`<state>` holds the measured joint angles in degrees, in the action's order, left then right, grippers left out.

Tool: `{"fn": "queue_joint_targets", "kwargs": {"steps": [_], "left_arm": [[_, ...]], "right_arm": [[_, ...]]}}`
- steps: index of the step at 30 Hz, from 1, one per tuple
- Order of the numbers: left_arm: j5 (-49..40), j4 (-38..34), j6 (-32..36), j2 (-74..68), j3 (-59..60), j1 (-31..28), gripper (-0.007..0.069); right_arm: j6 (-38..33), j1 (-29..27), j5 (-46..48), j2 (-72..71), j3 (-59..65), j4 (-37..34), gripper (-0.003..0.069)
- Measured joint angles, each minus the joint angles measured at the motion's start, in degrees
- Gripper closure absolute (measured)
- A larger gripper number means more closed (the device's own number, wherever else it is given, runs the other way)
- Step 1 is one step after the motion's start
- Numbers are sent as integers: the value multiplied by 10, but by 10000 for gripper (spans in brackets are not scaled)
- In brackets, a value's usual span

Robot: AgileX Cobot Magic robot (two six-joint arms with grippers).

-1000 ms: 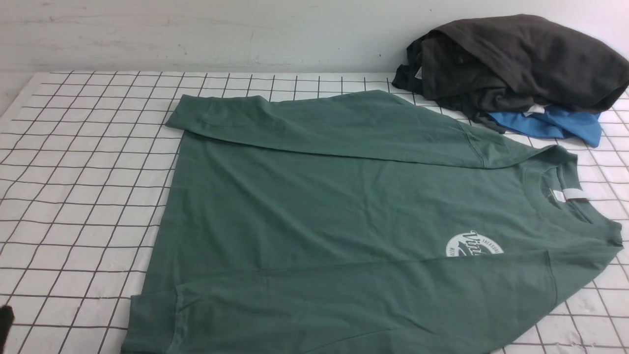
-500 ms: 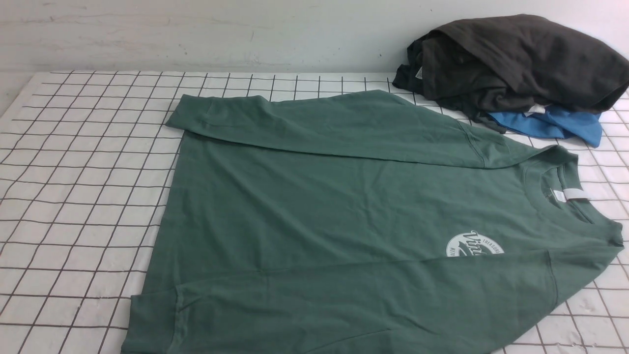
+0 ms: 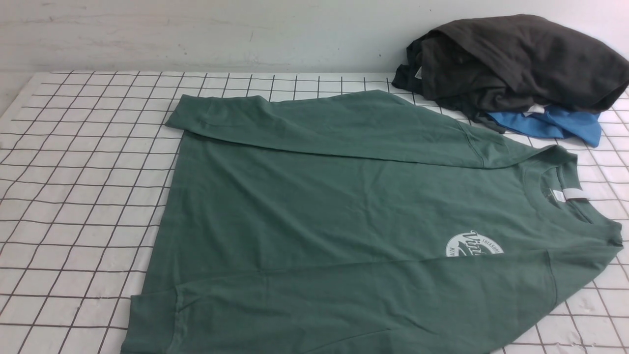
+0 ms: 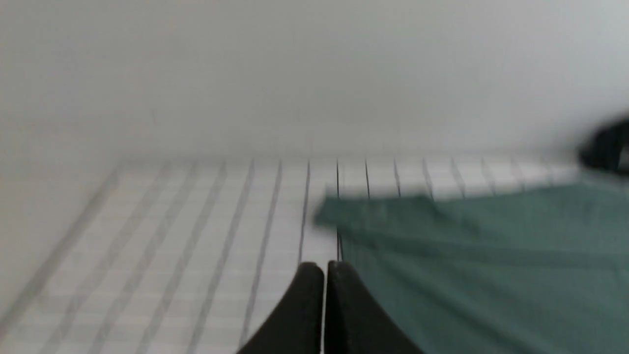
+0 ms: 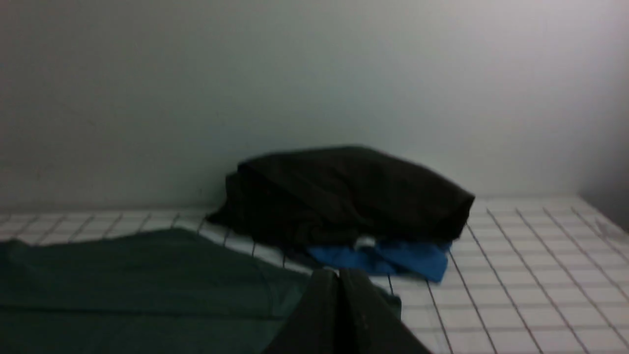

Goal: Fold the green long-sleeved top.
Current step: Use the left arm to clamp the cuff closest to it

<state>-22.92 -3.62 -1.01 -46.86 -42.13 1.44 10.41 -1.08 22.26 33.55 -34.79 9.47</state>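
Front cam looked down over the whole table [image 3: 73, 147]; both wrist cams sat low facing the back wall [image 3: 196, 34], sharing the green top [image 3: 319, 211].

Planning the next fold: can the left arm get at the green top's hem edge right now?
Probably yes. The left gripper, shut and empty, faces the hem of the green top; only bare checked cloth lies between. It must open first.
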Motion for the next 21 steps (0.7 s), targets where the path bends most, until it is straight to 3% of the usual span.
{"fn": "queue_joint_targets", "kwargs": {"steps": [1,4,8,13,18,21], "left_arm": [[-21,-4,1,-7,-1,0,632],[-160,-98,62,-125,-2,0,632],[-212,-191,153,-244,-2,0,628],[-184,-238,220,-362,-8,0,524],[-150,-223,200,-415,-9,0,350],[-126,-212,192,-434,-10,1,313]], "right_arm": [[-1,1,11,7,-3,0,670],[-52,30,173,119,-35,-63,670],[-164,88,255,228,-40,-142,669],[-266,171,224,308,-43,-205,669],[-292,210,180,340,-44,-214,669],[-295,214,160,345,-44,-220,669]]}}
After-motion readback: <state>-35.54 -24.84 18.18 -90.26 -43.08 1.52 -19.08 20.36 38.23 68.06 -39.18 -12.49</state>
